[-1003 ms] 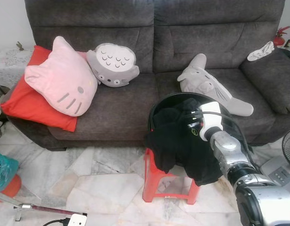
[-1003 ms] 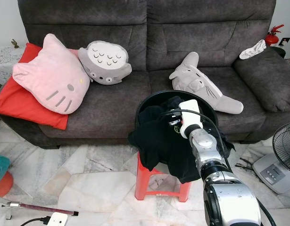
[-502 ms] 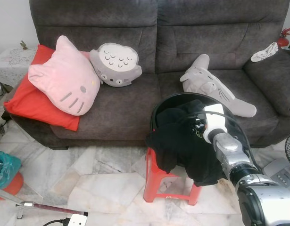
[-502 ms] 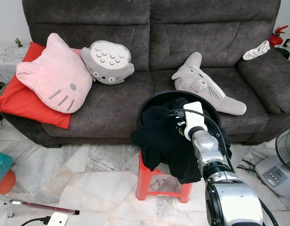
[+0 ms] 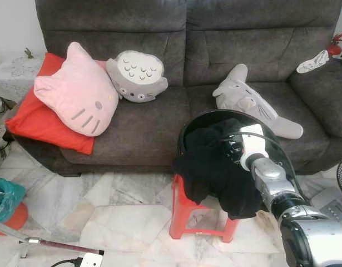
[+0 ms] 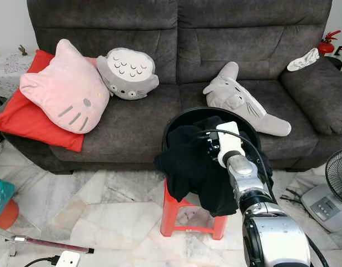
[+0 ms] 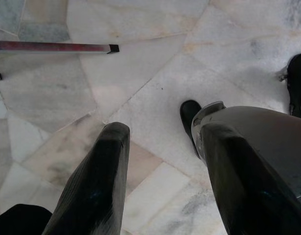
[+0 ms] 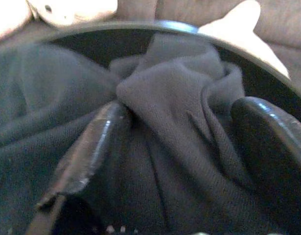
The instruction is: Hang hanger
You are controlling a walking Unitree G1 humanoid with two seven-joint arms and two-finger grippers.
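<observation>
- Lower centre-right: right tool, fingers spread, pressed into black garment in basin on red stool.
- Hanger not discernible; pinch one fold only.
- Left tool spread, idle.

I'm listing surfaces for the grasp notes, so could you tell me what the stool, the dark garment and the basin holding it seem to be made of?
Red stool: likely moulded plastic, with a smooth, slightly glossy look. Black garment: soft knit fabric, matte, with fine weave and folds. Black basin: probably plastic, given its thin, smooth, shiny rim. The right claw is open, fingers pressing into the cloth.
</observation>
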